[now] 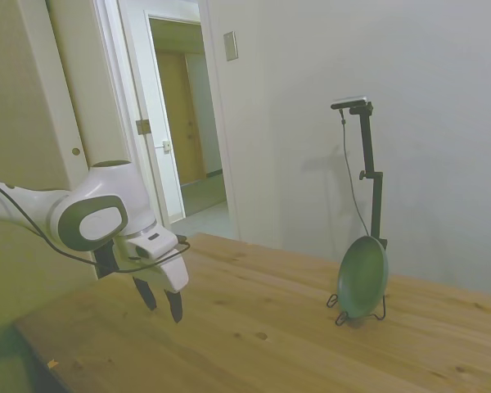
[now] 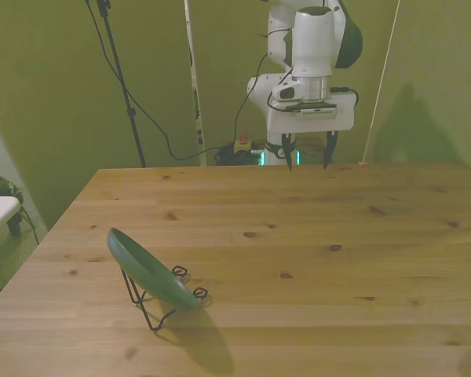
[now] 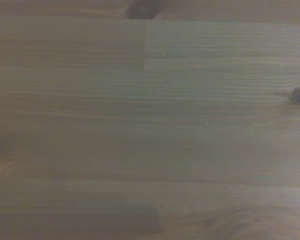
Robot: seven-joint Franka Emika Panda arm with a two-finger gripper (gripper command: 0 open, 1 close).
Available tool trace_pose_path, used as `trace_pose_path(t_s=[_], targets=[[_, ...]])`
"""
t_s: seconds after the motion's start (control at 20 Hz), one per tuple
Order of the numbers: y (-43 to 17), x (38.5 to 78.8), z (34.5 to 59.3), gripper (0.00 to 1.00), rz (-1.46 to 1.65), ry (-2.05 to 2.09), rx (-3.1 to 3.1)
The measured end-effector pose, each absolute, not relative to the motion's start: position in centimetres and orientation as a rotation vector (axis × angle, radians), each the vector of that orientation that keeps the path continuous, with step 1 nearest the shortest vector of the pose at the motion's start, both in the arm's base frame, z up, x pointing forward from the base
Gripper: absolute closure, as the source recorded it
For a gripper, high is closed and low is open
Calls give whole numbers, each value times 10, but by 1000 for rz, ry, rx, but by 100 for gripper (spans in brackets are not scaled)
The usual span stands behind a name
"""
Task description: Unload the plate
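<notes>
**Plate leaning in its stand, my fingers spread and holding nothing**

The sage-green plate (image 1: 362, 277) (image 2: 151, 271) is sitting on edge in the thin black wire stand (image 1: 358, 313) (image 2: 158, 305), tilting back against it, near the front view's left and toward the near edge of the wooden bench (image 1: 262, 327) (image 2: 314, 251) (image 3: 150, 125). Nothing is touching it but the stand. My gripper (image 1: 164, 303) (image 2: 307, 152) is hanging well apart from it, over the far edge of the bench, with both dark fingers (image 1: 175, 305) (image 2: 330, 149) pointing down and standing apart with a clear gap between them. My wrist camera is showing only blurred wood grain with a few dark knots.
</notes>
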State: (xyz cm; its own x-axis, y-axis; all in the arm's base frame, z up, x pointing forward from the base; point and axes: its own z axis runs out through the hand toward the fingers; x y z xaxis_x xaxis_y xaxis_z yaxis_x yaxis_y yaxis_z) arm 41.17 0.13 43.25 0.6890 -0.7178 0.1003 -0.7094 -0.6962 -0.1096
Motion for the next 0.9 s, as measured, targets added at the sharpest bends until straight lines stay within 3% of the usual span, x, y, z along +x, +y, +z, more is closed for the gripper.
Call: trace_pose_path(t_s=[0.3, 0.9], targets=[[-29, 415, 441, 0, -269, 1300, -2807], [-193, 455, 506, 0, -497, 1632, -2601]])
